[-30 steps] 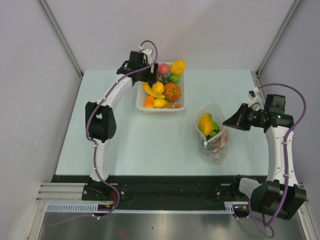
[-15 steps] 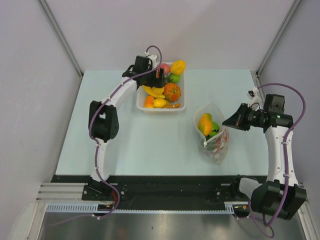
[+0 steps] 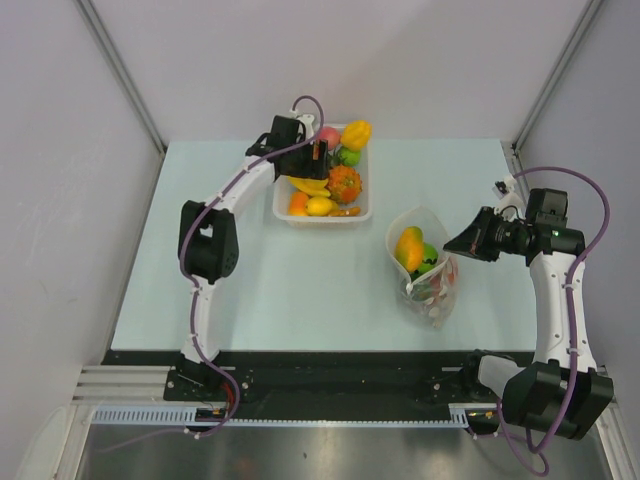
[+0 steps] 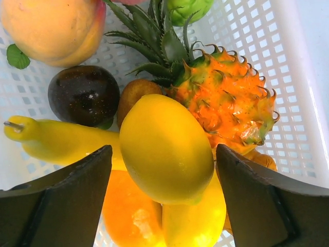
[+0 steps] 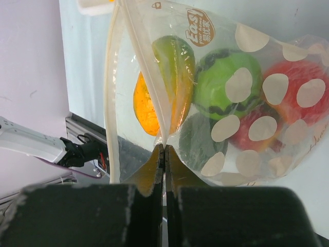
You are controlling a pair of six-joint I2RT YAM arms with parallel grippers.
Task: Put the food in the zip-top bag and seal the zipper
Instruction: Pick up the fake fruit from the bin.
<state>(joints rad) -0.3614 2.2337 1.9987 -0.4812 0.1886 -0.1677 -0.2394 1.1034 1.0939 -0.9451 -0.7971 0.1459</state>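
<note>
Yellow lemon (image 4: 165,149), between parted jaws, left gripper (image 4: 163,172)

At the far edge, centre: basket (image 3: 325,219) holding food (image 3: 343,184). Nearer, toward the right edge: zip-top bag (image 3: 440,300).

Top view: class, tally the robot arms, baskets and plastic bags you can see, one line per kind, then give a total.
Robot arms: 2
Basket: 1
Plastic bag: 1
Total: 4
</note>
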